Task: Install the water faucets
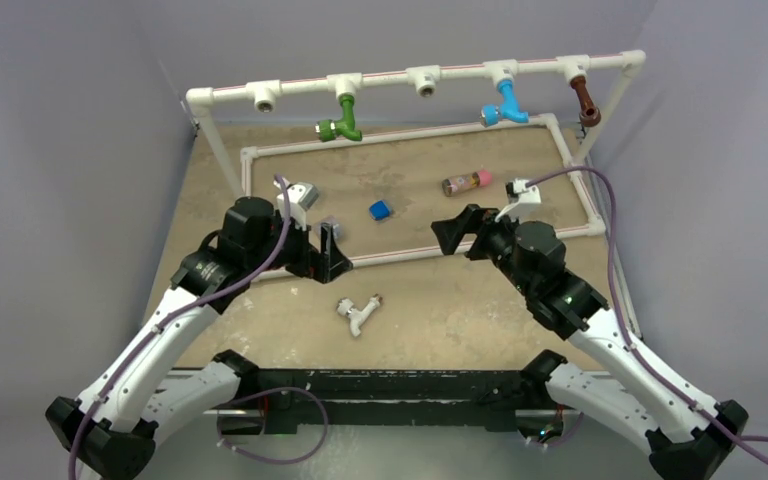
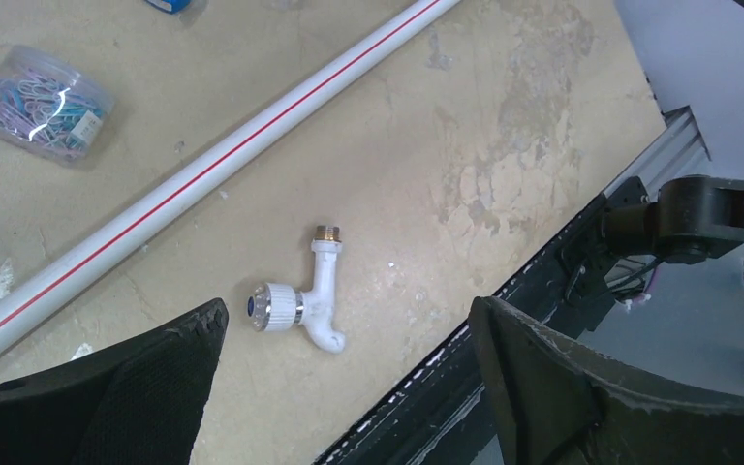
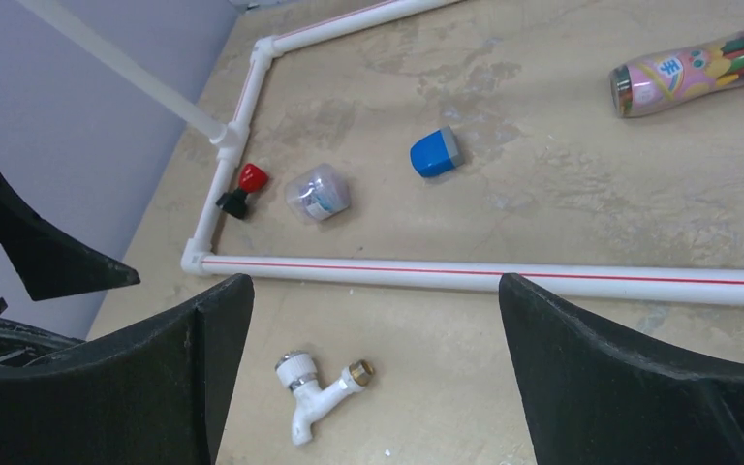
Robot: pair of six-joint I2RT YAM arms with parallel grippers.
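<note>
A white faucet (image 1: 358,312) lies flat on the table in front of the floor pipe, between the two arms. It shows in the left wrist view (image 2: 310,302) and in the right wrist view (image 3: 315,387). A green faucet (image 1: 340,125), a blue faucet (image 1: 505,105) and a brown faucet (image 1: 585,100) hang from T-fittings on the raised pipe rail (image 1: 390,78). My left gripper (image 1: 327,250) (image 2: 349,334) is open and empty, above and left of the white faucet. My right gripper (image 1: 457,232) (image 3: 376,291) is open and empty, to its upper right.
A floor pipe rectangle (image 1: 400,255) holds a small blue cube (image 1: 379,209), a pink bottle (image 1: 466,182), a clear tub of paper clips (image 2: 44,102) and a red-capped black piece (image 3: 242,189). Two T-fittings (image 1: 265,97) (image 1: 425,82) have nothing in them. The black base rail (image 1: 390,385) runs along the near edge.
</note>
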